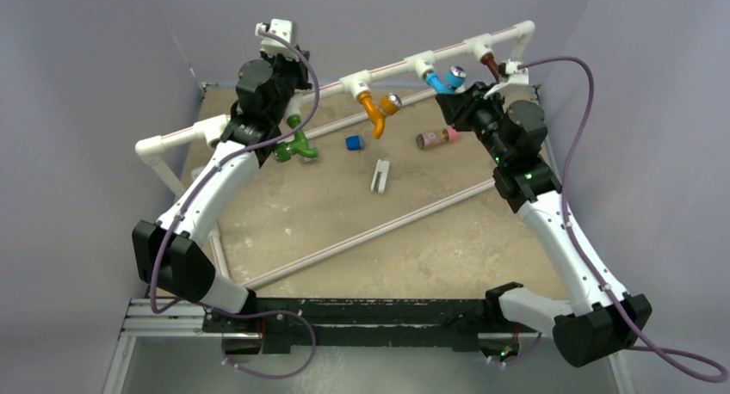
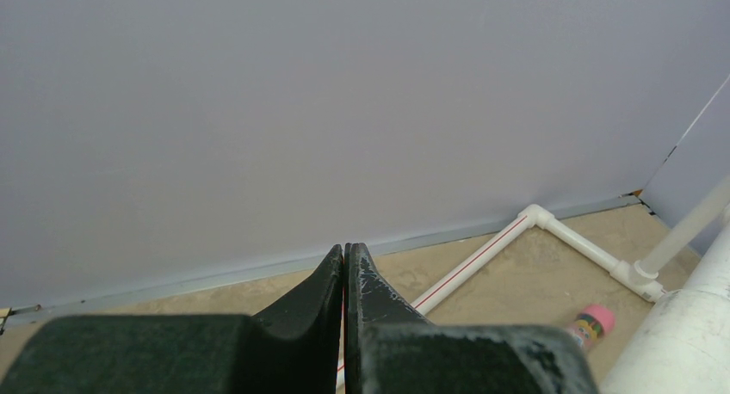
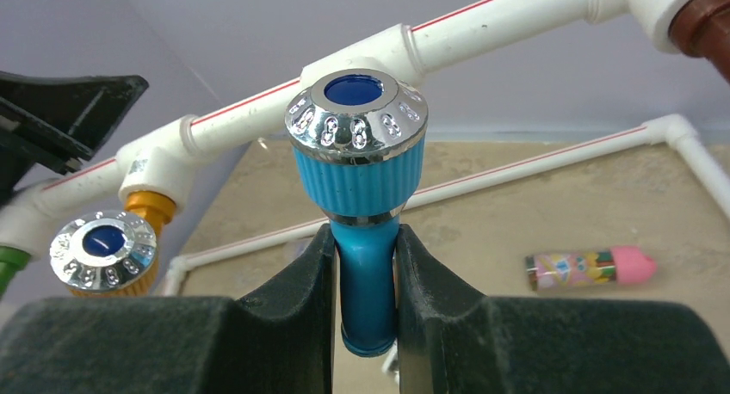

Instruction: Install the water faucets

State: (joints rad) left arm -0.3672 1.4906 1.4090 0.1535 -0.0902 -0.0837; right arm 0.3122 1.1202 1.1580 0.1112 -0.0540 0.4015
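Observation:
A raised white pipe (image 1: 392,67) spans the back and carries the water faucets. In the right wrist view my right gripper (image 3: 365,239) is shut on the spout of the blue faucet (image 3: 361,175), whose silver knob faces the camera under a white tee (image 3: 379,54). The orange faucet (image 1: 375,110) hangs from the tee to its left. At the right end the brown faucet (image 1: 491,65) hangs from another tee. A green faucet (image 1: 297,144) shows below the left wrist. My left gripper (image 2: 345,249) is shut with nothing in it, and it points at the back wall.
On the sandy floor lie a small blue cube (image 1: 353,142), a brown cylinder with a pink cap (image 1: 436,138) and a small white clip (image 1: 380,175). A low white pipe (image 1: 370,233) runs diagonally across the floor. Grey walls close in on the left, back and right.

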